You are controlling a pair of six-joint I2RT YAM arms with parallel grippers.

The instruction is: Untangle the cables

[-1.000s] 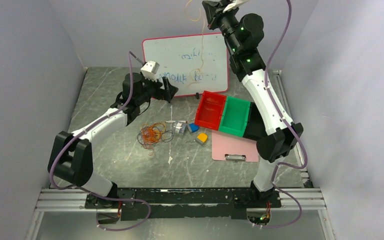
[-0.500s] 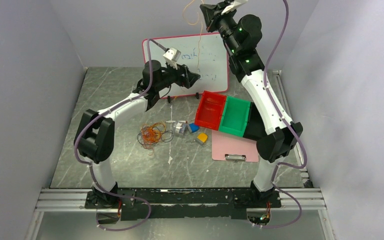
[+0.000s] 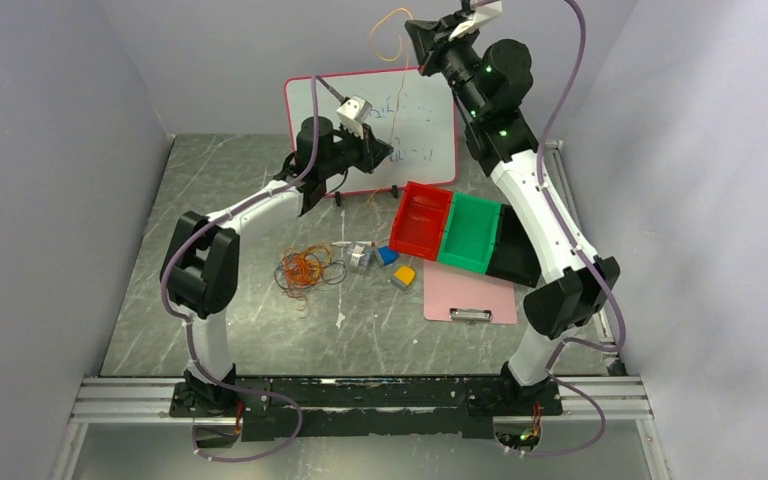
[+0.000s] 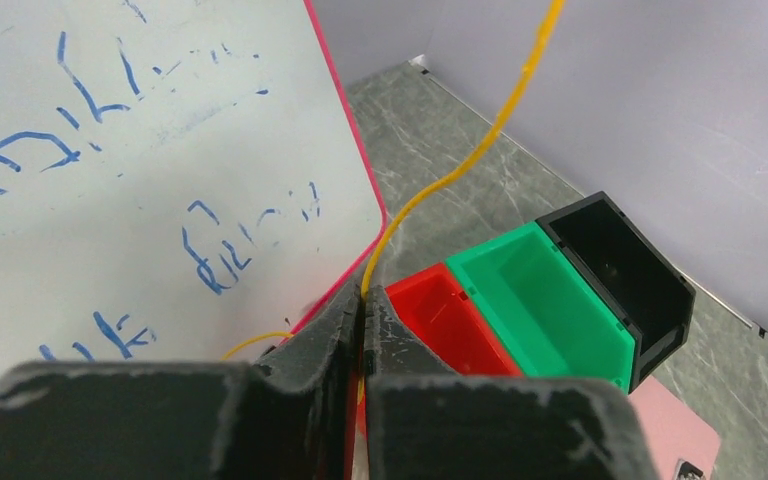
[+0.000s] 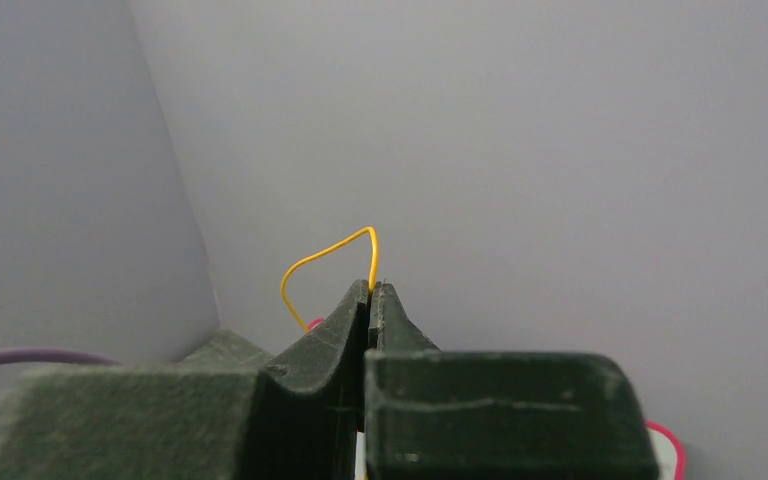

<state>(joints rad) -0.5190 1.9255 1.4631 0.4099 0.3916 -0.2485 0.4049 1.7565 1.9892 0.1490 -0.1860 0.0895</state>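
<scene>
A loose tangle of orange, yellowish and dark cables [image 3: 305, 268] lies on the grey table left of centre. One yellow cable [image 3: 374, 38] is pulled out of it and hangs in the air in front of the whiteboard. My right gripper [image 3: 415, 30] is high at the back, shut on the upper end of that cable [image 5: 310, 265], which loops above the closed jaws [image 5: 372, 287]. My left gripper [image 3: 388, 152] is lower, by the whiteboard, shut on the same yellow cable [image 4: 460, 165] where it enters the jaws [image 4: 363, 295].
A whiteboard [image 3: 370, 110] with blue writing leans at the back. Red [image 3: 422, 220], green [image 3: 470, 233] and black [image 3: 515, 260] bins stand side by side at the right, with a pink clipboard [image 3: 465, 295] in front. Small blue [image 3: 387, 255], yellow [image 3: 404, 275] and grey [image 3: 362, 256] blocks lie beside the tangle.
My left arm swung right and up toward the whiteboard, and its jaws went from open to shut on the hanging yellow cable. The right gripper stayed high, holding the cable.
</scene>
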